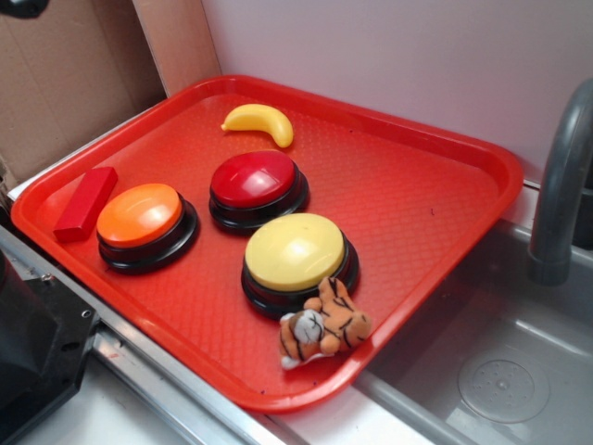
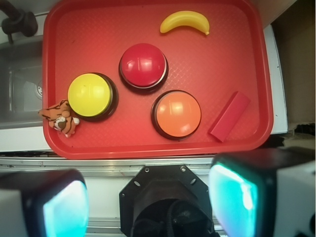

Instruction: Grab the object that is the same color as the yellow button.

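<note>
Banana [image 2: 184, 21]: you see it at top centre, alone on the red tray [image 2: 148, 143].
Yellow button [image 2: 90, 95]: left, touching the plush tiger [image 2: 60, 117].
End effector [image 2: 148, 202]: wide open, empty, higher than the tray.

Your end effector [image 2: 148, 202] shows clearly only in the wrist view, where its two fingers fill the bottom corners of the picture: the one at lower left [image 2: 47, 205] and the one at lower right [image 2: 256, 192], each with a pale housing and a glossy teal-lit inner pad. You have them spread wide, with a broad open gap between them and nothing held there; the black base of your arm sits in the middle of that gap at the bottom edge. In the exterior view a dark part of your arm [image 1: 32, 357] shows at the lower left corner, too cropped to tell its pose.
</note>
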